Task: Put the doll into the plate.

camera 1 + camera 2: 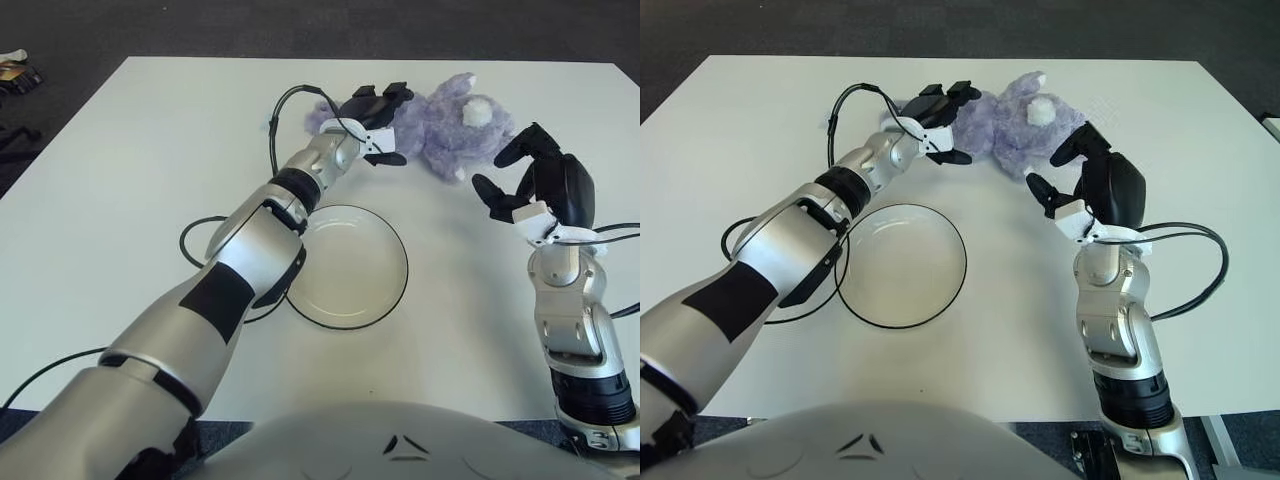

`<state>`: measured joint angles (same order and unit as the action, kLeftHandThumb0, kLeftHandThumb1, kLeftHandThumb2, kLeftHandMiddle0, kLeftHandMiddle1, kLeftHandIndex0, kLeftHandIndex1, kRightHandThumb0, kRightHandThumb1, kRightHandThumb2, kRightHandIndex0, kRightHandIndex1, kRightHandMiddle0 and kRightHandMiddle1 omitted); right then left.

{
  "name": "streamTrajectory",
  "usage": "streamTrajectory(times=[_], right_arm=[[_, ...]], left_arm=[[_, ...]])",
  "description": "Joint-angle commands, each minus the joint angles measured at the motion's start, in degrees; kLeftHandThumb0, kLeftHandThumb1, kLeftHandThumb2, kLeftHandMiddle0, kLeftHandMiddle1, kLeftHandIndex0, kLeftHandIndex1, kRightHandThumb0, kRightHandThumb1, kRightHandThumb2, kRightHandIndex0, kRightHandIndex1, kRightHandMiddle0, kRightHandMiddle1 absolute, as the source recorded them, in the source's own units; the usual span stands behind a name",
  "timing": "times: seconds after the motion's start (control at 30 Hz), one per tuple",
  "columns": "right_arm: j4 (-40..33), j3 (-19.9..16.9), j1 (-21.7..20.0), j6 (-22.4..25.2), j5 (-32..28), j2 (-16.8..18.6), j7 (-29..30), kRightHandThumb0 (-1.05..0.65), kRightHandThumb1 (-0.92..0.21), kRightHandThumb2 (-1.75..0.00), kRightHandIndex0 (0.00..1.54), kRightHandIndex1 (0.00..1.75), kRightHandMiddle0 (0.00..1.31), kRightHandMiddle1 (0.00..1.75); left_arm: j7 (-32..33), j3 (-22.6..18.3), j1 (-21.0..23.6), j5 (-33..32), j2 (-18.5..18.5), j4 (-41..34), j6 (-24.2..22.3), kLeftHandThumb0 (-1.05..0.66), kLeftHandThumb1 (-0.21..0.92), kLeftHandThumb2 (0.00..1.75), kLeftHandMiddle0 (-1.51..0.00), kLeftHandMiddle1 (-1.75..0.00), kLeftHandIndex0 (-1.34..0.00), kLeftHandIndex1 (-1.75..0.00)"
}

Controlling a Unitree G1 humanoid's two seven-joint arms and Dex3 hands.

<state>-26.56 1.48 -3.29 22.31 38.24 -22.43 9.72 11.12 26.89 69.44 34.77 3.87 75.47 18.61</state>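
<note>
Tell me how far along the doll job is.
Nothing is finished: the plate holds nothing. In hand: the left hand is at the purple doll on the table's far side, while the right hand is moving beside it. Left: grasp, lift, and place it.

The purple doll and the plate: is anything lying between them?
Nothing loose. Between the purple doll and the plate lies bare white table, seen in both eye views; only the left hand and its forearm cross beside it.

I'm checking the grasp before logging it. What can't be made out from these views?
- Left hand: whether it grips the doll; fingers overlap it in both views.
- Doll's left side: covered by that hand.
- Right hand: fingers curled, palm turned away.
- Plate: left rim behind the forearm.
</note>
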Motion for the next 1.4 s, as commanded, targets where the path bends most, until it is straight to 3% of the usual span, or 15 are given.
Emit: streamTrajectory(times=[0.0, 0.23, 0.33, 0.37, 0.57, 0.63, 0.67, 0.73, 0.9, 0.93, 0.97, 1.07, 1.27, 1.37], right_arm=[[2.90, 0.58, -2.47, -0.30, 5.82, -1.77, 1.28, -0.40, -0.64, -0.87, 0.62, 1.75, 0.39, 1.71], [4.63, 0.71, -5.88, 3.19, 10.96, -2.45, -2.97, -0.37, -0.79, -0.58, 0.54, 1.75, 0.38, 1.61], [5.27, 0.41, -6.98, 3.63, 11.90, -2.66, -4.11, -0.56, -0.63, -0.66, 0.52, 1.75, 0.13, 1.45], [5.72, 0.27, -7.47, 3.73, 12.21, -2.90, -4.52, -0.57, -0.62, -0.67, 0.52, 1.75, 0.11, 1.43], [9.33, -0.32, -10.59, 3.98, 13.13, -5.08, -7.38, -0.74, -0.58, -0.66, 0.88, 1.75, 0.01, 1.15], [10.46, -0.12, -11.69, 4.20, 13.34, -5.92, -8.85, -0.75, -0.58, -0.65, 0.92, 1.75, 0.00, 1.13], [10.97, 0.01, -12.24, 4.26, 13.38, -6.42, -9.81, -0.78, -0.58, -0.63, 0.99, 1.75, 0.00, 1.08], [11.76, 0.18, -13.13, 4.28, 13.26, -7.22, -11.48, -0.80, -0.58, -0.61, 0.98, 1.75, 0.00, 1.02], [13.81, 0.32, -15.21, 3.81, 12.36, -8.92, -14.91, -0.84, -0.61, -0.54, 0.72, 1.75, 0.00, 0.88], [14.54, 0.26, -15.65, 3.37, 11.99, -9.34, -15.33, -0.86, -0.61, -0.53, 0.46, 1.61, 0.00, 0.86], [15.07, 0.22, -15.97, 3.05, 11.73, -9.64, -15.64, -0.87, -0.61, -0.53, 0.30, 1.45, 0.00, 0.83], [19.62, 0.14, -18.18, 0.49, 10.24, -11.13, -15.54, -0.91, -0.62, -0.52, 0.12, 1.21, 0.00, 0.78], [23.34, 0.52, -19.99, -2.37, 9.33, -12.64, -15.23, -0.94, -0.62, -0.49, 0.07, 1.06, 0.00, 0.71], [25.59, 1.29, -21.91, -4.34, 8.90, -14.19, -16.63, -0.95, -0.63, -0.47, 0.17, 1.42, 0.00, 0.69]], left_arm=[[0.98, 0.03, -0.45, 0.13, -0.36, -0.17, 1.19, -0.84, 0.51, 0.60, 0.00, -1.47, 0.00, -0.86], [1.00, -0.83, -0.98, -0.83, -0.79, -0.42, 2.86, -0.82, 0.48, 0.63, 0.00, -1.40, 0.00, -0.87], [0.89, -1.18, -1.12, -1.20, -0.94, -0.49, 3.39, -0.80, 0.47, 0.64, 0.00, -1.39, 0.00, -0.85], [0.95, -1.27, -1.18, -1.26, -1.05, -0.58, 3.63, -0.80, 0.46, 0.65, 0.00, -1.39, 0.00, -0.85], [1.30, -1.56, -1.26, -1.24, -1.50, -1.17, 4.49, -0.80, 0.47, 0.67, 0.00, -1.35, 0.00, -0.80], [1.21, -1.84, -1.32, -1.45, -1.55, -1.33, 4.76, -0.80, 0.47, 0.67, 0.00, -1.33, 0.00, -0.79], [1.22, -2.04, -1.37, -1.62, -1.54, -1.42, 4.92, -0.79, 0.47, 0.67, 0.00, -1.23, 0.00, -0.76], [1.30, -2.34, -1.44, -1.78, -1.60, -1.61, 5.17, -0.78, 0.46, 0.67, 0.00, -1.17, 0.00, -0.73], [1.96, -2.41, -1.57, -1.69, -1.79, -2.06, 5.64, -0.78, 0.46, 0.68, -0.03, -1.14, 0.00, -0.73], [2.15, -2.40, -1.63, -1.67, -1.83, -2.18, 5.79, -0.79, 0.46, 0.68, -0.04, -1.13, 0.00, -0.74], [2.29, -2.38, -1.67, -1.66, -1.86, -2.26, 5.90, -0.79, 0.46, 0.68, -0.05, -1.13, 0.00, -0.76], [2.76, -2.35, -1.80, -1.64, -1.93, -2.49, 6.11, -0.80, 0.46, 0.68, -0.07, -1.13, 0.00, -0.81], [3.34, -2.17, -1.98, -1.49, -2.01, -2.85, 6.18, -0.79, 0.45, 0.69, -0.10, -1.15, 0.00, -0.88], [3.51, -2.04, -2.13, -1.37, -2.08, -3.12, 6.15, -0.79, 0.44, 0.69, -0.10, -1.16, 0.00, -0.89]])
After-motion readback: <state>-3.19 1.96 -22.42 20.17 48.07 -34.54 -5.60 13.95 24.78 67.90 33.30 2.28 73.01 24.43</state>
